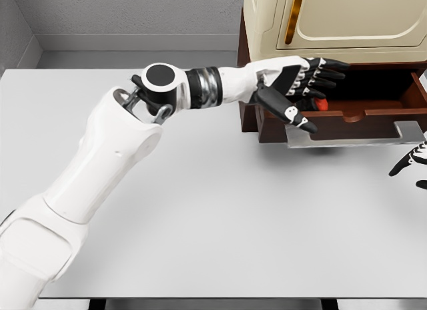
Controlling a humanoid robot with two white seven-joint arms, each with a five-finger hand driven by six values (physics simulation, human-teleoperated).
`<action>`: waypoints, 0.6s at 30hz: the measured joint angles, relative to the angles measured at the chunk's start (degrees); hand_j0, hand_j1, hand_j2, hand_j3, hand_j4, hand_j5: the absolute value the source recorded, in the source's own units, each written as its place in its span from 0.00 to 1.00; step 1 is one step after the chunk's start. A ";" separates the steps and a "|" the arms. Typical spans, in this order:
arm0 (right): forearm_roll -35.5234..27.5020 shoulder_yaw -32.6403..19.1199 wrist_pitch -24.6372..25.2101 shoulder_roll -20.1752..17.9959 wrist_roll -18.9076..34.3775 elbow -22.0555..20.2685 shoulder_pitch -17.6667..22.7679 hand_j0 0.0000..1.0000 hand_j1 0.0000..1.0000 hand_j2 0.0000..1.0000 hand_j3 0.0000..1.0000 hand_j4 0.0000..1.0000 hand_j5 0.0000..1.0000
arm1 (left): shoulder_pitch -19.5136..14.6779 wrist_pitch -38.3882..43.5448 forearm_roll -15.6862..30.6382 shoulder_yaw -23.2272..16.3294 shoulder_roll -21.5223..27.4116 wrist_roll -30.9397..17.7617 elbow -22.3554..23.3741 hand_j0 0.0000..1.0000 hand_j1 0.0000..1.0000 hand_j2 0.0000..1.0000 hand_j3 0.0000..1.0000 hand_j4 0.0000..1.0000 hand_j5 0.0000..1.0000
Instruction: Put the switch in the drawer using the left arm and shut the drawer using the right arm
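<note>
The left hand (303,83) is reaching over the open drawer (373,117) — fingers spread wide, holding nothing — above a small red thing (322,104), maybe the switch.

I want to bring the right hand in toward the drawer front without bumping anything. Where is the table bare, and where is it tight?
Bare: the table between the left arm and the right hand, up to the drawer front. Crowded: the open drawer, where the left hand hangs over something red.
</note>
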 measured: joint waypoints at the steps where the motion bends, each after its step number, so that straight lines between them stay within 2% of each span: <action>1: 0.00 0.00 0.00 0.00 0.00 0.00 -0.09 0.63 0.63 0.63 0.63 0.63 0.63 | -0.61 -0.07 -0.10 -0.16 -0.68 0.00 1.19 1.00 1.00 1.00 1.00 1.00 1.00; 5: 0.02 0.00 0.00 0.00 0.00 0.00 0.00 0.63 0.63 0.63 0.63 0.63 0.63 | -2.37 -0.32 -0.41 -0.78 -1.92 0.01 5.67 1.00 1.00 1.00 1.00 1.00 1.00; 7: 0.01 0.00 0.00 0.00 0.00 0.00 0.00 0.61 0.61 0.61 0.61 0.61 0.61 | -1.94 -0.39 -0.57 -0.91 -2.13 0.01 4.83 1.00 1.00 1.00 1.00 1.00 1.00; 9: 0.00 0.00 0.00 -0.04 0.00 0.00 0.00 0.54 0.54 0.54 0.54 0.54 0.54 | -0.88 -0.41 -0.55 -1.14 -2.16 0.01 -0.17 1.00 1.00 1.00 1.00 1.00 1.00; 11: -0.03 0.48 0.01 -0.07 0.00 0.00 -0.52 0.53 0.53 0.53 0.53 0.53 0.53 | 1.14 -0.41 -0.40 -1.34 -1.13 0.01 -7.16 1.00 1.00 1.00 1.00 1.00 1.00; 14: -0.02 1.27 0.01 -0.14 0.00 0.00 -0.96 0.53 0.53 0.53 0.53 0.53 0.53 | 2.37 -2.62 -0.06 -1.32 2.26 0.00 -16.27 1.00 1.00 1.00 1.00 1.00 1.00; 15: -0.01 1.41 0.00 -0.15 0.00 0.00 -1.14 0.53 0.53 0.53 0.53 0.53 0.53 | 2.55 -5.11 0.04 -1.25 3.91 0.00 -18.10 1.00 1.00 1.00 1.00 1.00 1.00; 16: 0.00 1.52 0.01 -0.17 0.00 0.00 -1.32 0.53 0.53 0.53 0.53 0.53 0.53 | 4.30 -9.04 0.14 -1.22 5.98 -0.01 -19.40 1.00 1.00 1.00 1.00 1.00 1.00; 18: 0.03 1.87 0.00 -0.79 0.00 0.00 -2.11 0.53 0.53 0.53 0.53 0.53 0.53 | 9.58 -20.59 0.35 -1.15 11.73 0.00 -21.02 1.00 1.00 1.00 1.00 1.00 1.00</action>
